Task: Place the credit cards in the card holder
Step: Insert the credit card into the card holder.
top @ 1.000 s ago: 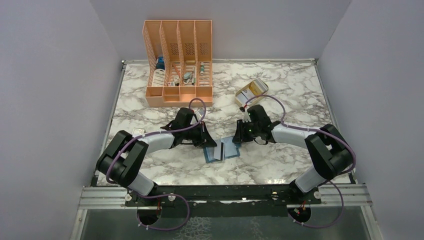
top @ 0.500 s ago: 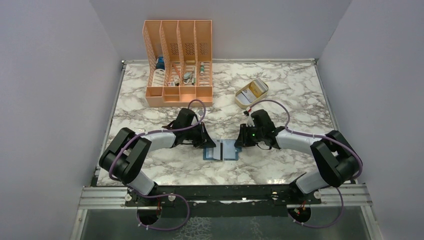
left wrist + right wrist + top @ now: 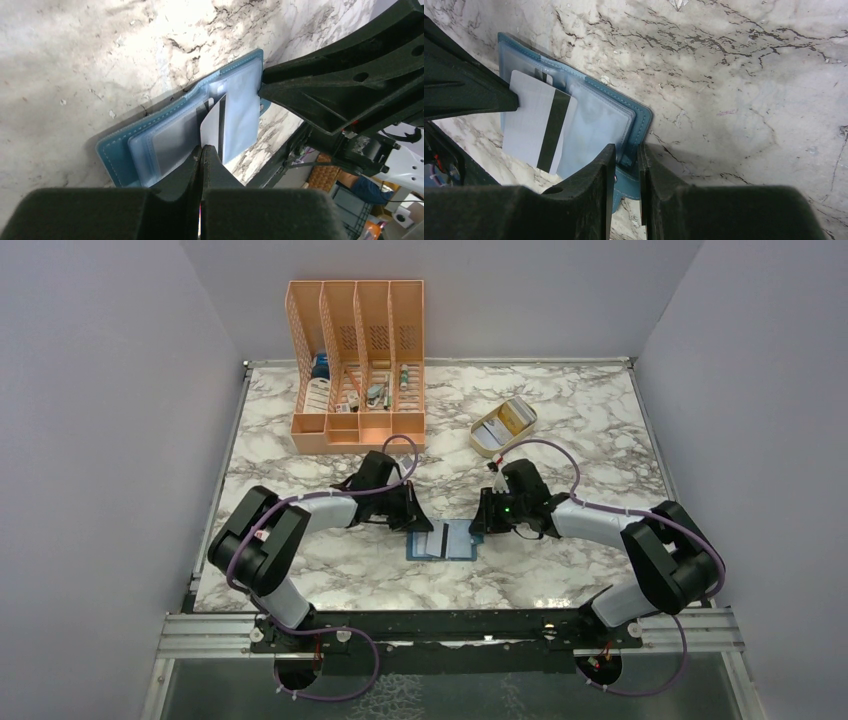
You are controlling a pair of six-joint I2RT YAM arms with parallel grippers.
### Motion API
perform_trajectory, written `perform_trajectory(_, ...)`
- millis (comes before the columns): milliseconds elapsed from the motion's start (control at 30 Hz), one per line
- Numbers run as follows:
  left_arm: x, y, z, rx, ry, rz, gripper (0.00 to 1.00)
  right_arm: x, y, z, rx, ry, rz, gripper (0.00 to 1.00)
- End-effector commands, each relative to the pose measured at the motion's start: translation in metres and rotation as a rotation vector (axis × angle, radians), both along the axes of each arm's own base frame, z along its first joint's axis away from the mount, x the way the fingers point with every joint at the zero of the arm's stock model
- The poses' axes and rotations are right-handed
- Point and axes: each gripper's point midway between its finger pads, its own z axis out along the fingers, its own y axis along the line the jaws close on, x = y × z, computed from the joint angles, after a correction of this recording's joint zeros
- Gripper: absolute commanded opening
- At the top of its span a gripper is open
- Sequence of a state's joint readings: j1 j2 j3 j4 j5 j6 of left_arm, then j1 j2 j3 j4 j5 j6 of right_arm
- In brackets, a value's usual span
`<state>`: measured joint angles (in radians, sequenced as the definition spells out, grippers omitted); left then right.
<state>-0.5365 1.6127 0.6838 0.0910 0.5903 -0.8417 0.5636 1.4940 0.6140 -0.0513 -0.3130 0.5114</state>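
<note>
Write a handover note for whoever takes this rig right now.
Left gripper: shut on a striped card, held over the open card holder.
Right gripper: clamped on the holder's right-hand edge, steadying it.
Done: holder lies open and the card is at the sleeves. Another card is visibly seated.
Left: slide this card in, then fetch the rest, seemingly in the beige tray.

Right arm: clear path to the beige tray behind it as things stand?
Likely yes, once freed. Only open marble tabletop lies between the right tool and the tray, with nothing in the way. But that tool is clamped on the card holder at its edge and would have to let go first.
</note>
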Motion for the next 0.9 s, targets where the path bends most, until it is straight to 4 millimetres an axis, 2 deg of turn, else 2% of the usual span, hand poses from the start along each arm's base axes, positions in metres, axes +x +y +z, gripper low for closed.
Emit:
perform_trajectory(0,0.007,0.008,-0.014,0.089,-0.029,-0.024,0.0,-0.01,-0.002,-0.007,-0.011,0.026,0.015,0.22)
perform_trajectory(367,0.015,0.018,-0.024,0.168,-0.066,-0.006,0.0,-0.008,0.0,-0.007,-0.002,0.022,0.015,0.21)
perform_trajectory(867,0.012,0.001,-0.022,0.065,-0.04,0.015,0.0,-0.009,0.003,-0.006,0.044,0.043,-0.035,0.21)
